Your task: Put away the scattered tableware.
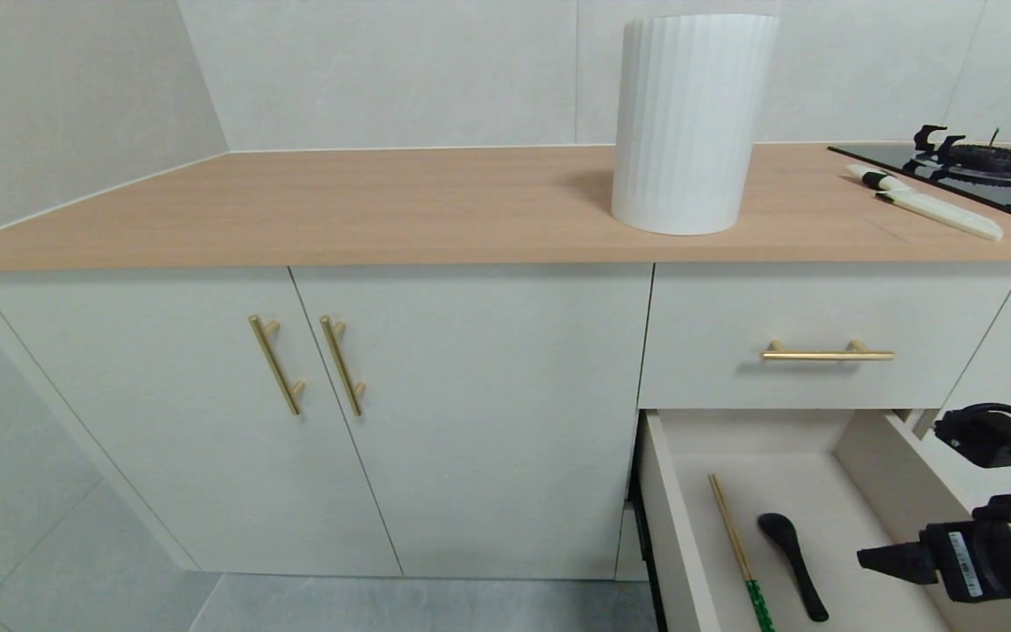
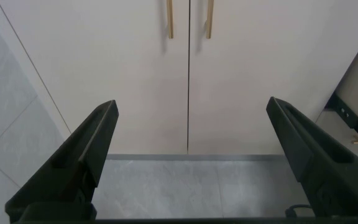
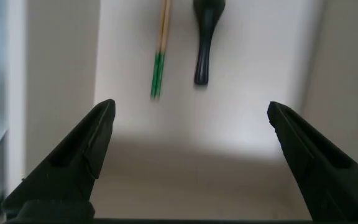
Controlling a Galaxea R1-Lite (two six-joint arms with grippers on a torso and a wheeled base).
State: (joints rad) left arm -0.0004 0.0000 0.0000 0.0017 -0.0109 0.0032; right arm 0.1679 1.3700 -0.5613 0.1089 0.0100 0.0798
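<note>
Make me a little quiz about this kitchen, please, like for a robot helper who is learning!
1. True or false: the black spoon lies inside the open drawer, beside the chopsticks.
2. Pick one: what stands on the countertop?
A. a white ribbed container
B. a red kettle
C. a stack of plates
3. Fill in the missing word: the right gripper, hanging over the drawer, is ____ (open or shut).

Key
1. True
2. A
3. open
</note>
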